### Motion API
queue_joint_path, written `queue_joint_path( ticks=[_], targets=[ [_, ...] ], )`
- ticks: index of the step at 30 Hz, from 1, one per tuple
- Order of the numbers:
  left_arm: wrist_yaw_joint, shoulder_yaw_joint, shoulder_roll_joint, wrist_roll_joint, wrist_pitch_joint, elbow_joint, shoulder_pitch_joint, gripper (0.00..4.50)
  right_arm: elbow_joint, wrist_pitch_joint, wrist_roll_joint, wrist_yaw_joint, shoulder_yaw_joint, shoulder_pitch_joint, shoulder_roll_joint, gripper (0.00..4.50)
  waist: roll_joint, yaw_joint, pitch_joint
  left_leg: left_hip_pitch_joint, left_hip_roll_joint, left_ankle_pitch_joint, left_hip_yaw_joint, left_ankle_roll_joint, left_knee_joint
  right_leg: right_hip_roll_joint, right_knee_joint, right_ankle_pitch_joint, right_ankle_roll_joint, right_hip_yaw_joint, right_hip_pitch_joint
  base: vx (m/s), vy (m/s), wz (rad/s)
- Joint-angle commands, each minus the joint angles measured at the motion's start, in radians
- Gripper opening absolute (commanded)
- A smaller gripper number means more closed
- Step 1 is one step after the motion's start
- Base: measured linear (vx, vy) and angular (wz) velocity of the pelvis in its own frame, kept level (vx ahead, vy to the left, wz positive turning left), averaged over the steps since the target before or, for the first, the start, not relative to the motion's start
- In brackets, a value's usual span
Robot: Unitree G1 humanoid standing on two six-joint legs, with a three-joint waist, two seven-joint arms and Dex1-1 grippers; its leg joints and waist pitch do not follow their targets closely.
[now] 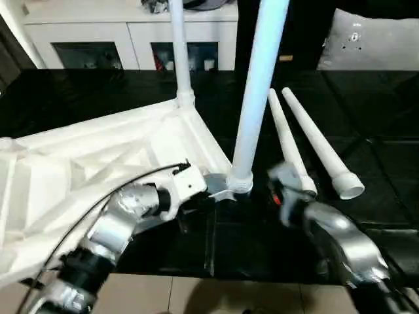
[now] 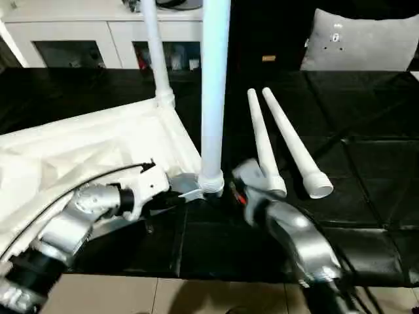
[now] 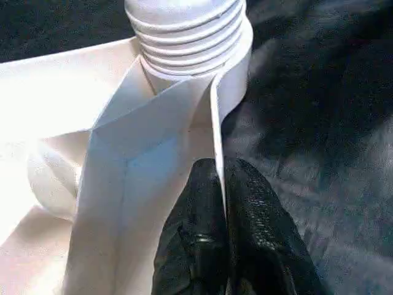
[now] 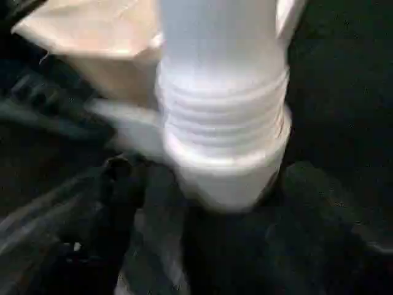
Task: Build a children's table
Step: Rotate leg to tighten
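Left pincer (image 3: 221, 203) clenched on tabletop rib (image 3: 215, 123); right pincer (image 4: 215, 203) spread wide around leg (image 4: 224, 123).

The table top is covered with black mats (image 1: 366, 163) that shine a little. Near the bottom edge, a strip of pale tile floor (image 1: 216, 297) shows. Far at the back stands a white cabinet (image 1: 131, 29) with dark glass doors. Far on the right leans a grey cushion (image 1: 373, 42).
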Motion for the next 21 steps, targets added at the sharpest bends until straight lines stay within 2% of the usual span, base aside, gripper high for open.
queue_joint_path(
  ticks=[1,6,9,12,13,15,19,21],
  targets=[
    [-0.046,-0.029,0.045,0.032,-0.053,0.084,-0.005,0.00,-0.066,-0.012,0.008,0.064,0.011,0.000,-0.040,4.20,-0.002,0.010,-0.050,-0.016,0.064,-0.126,-0.021,0.085,-0.064,-0.088,-0.073,-0.132,-0.248,0.051,0.059,0.000,0.000,0.00],
    [-0.116,-0.061,0.081,0.049,-0.171,0.171,-0.045,0.00,-0.098,-0.018,0.008,0.124,-0.002,-0.020,-0.110,4.45,-0.001,0.015,-0.053,-0.011,0.067,-0.116,-0.021,0.087,-0.062,-0.088,-0.069,-0.134,-0.250,0.051,0.056,0.000,0.000,0.00],
    [-0.176,-0.075,0.096,0.039,-0.226,0.191,-0.057,0.00,-0.102,-0.021,0.006,0.163,-0.001,-0.044,-0.146,4.45,-0.001,0.022,-0.057,-0.009,0.069,-0.093,-0.019,0.088,-0.059,-0.089,-0.062,-0.087,-0.260,0.052,0.057,0.000,0.000,0.00],
    [-0.272,-0.096,0.113,0.016,-0.292,0.199,-0.064,0.00,-0.102,-0.030,-0.013,0.220,0.028,-0.077,-0.189,4.45,-0.001,0.028,-0.060,-0.010,0.070,-0.067,-0.018,0.096,-0.055,-0.090,-0.053,-0.030,-0.278,0.050,0.060,0.000,0.000,0.00],
    [-0.293,-0.103,0.116,0.011,-0.307,0.197,-0.065,0.00,-0.094,-0.041,-0.025,0.226,0.038,-0.087,-0.193,4.45,-0.004,0.029,-0.061,-0.011,0.070,-0.053,-0.016,0.101,-0.053,-0.090,-0.049,0.000,-0.283,0.051,0.060,0.000,0.000,0.00],
    [-0.319,-0.111,0.117,0.000,-0.316,0.188,-0.064,0.00,-0.079,-0.054,-0.037,0.231,0.048,-0.102,-0.191,4.45,-0.001,0.033,-0.063,-0.009,0.071,-0.037,-0.016,0.108,-0.051,-0.091,-0.045,0.024,-0.292,0.049,0.059,0.000,0.000,0.00],
    [-0.359,-0.125,0.115,-0.013,-0.347,0.184,-0.070,0.00,-0.059,-0.063,-0.029,0.287,0.078,-0.125,-0.192,4.45,-0.002,0.048,-0.064,-0.006,0.076,-0.043,-0.014,0.110,-0.049,-0.091,-0.043,0.014,-0.299,0.048,0.056,0.000,0.000,0.00],
    [-0.371,-0.129,0.115,-0.010,-0.354,0.180,-0.071,0.00,-0.052,-0.060,-0.015,0.320,0.089,-0.130,-0.189,4.45,-0.002,0.050,-0.064,-0.009,0.076,-0.042,-0.015,0.109,-0.048,-0.091,-0.040,0.021,-0.300,0.047,0.057,0.000,0.000,0.00]
  ],
)
